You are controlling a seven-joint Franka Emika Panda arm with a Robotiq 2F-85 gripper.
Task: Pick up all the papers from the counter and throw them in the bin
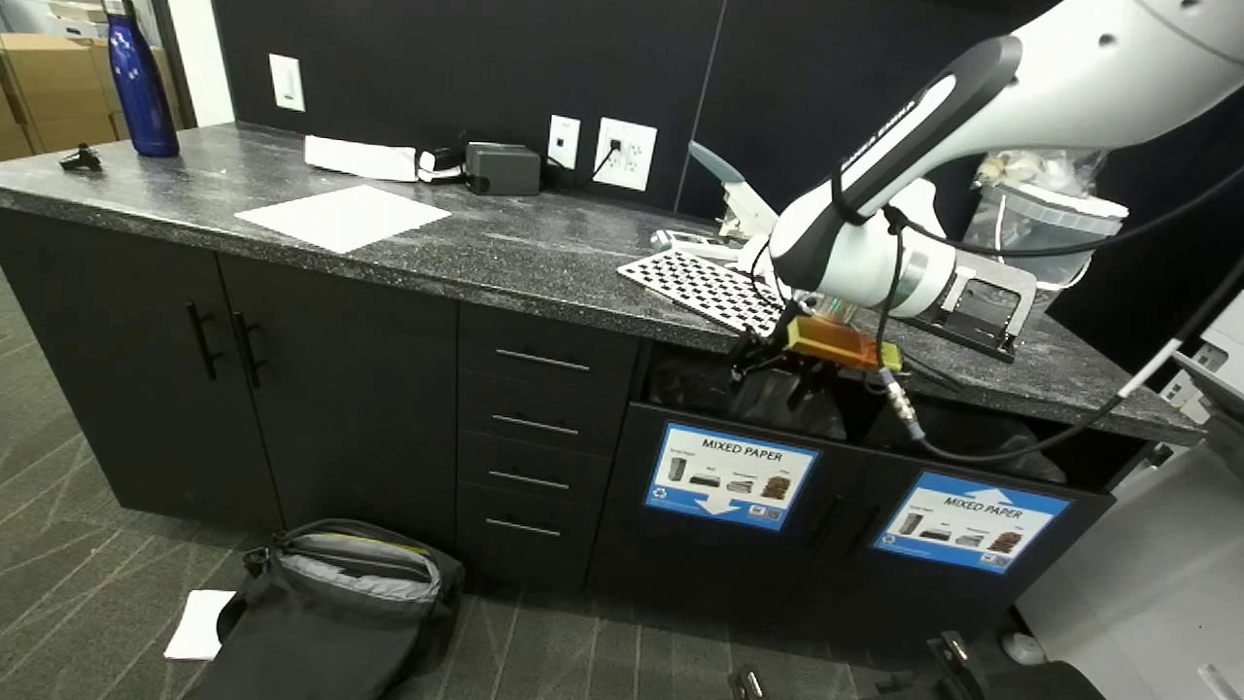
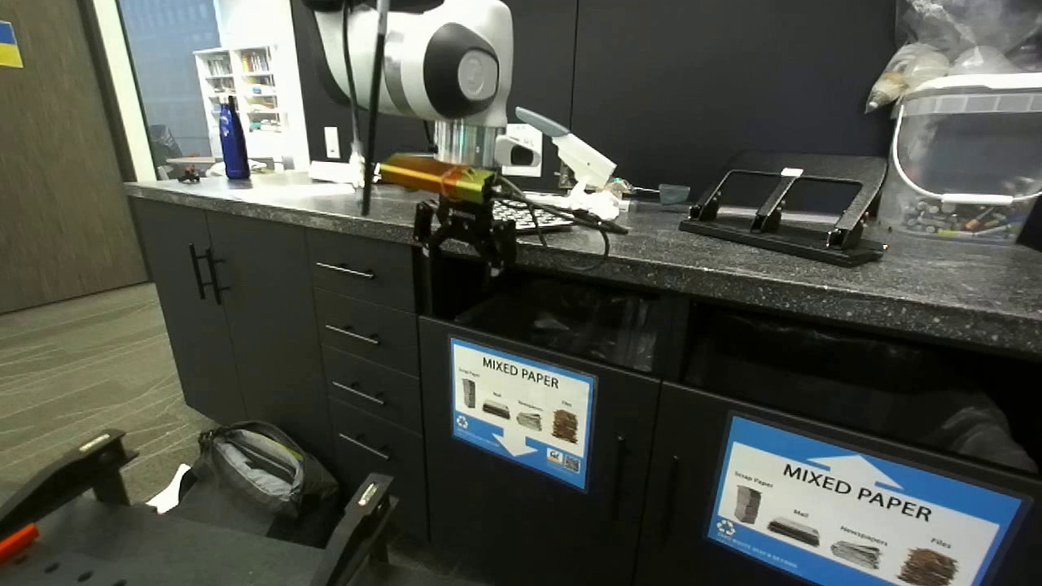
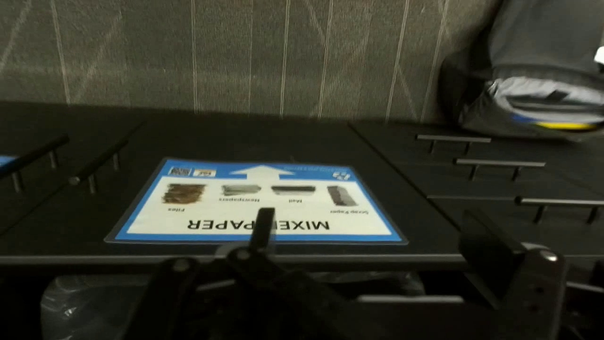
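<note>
Jaws spread, nothing seen between: the gripper (image 3: 370, 226) hangs by the mouth of a labelled bin (image 1: 714, 525).
It likely stands here so released paper drops inside. On the counter (image 1: 544, 248), a crumpled white wad (image 2: 598, 203), probably paper, sits beside the checkered sheet (image 1: 700, 287); the bin's inside is too dark to make out.

counter (image 1: 544, 243): dark grey, pale speckles | bottle (image 1: 141, 87), upper left: deep blue | sheet (image 1: 705, 290), right of centre: black-and-white checks | bin (image 1: 680, 564), lower centre: black, blue-and-white label (image 1: 732, 476) | carpet (image 1: 68, 564), lower left: grey, pale-lined
</note>
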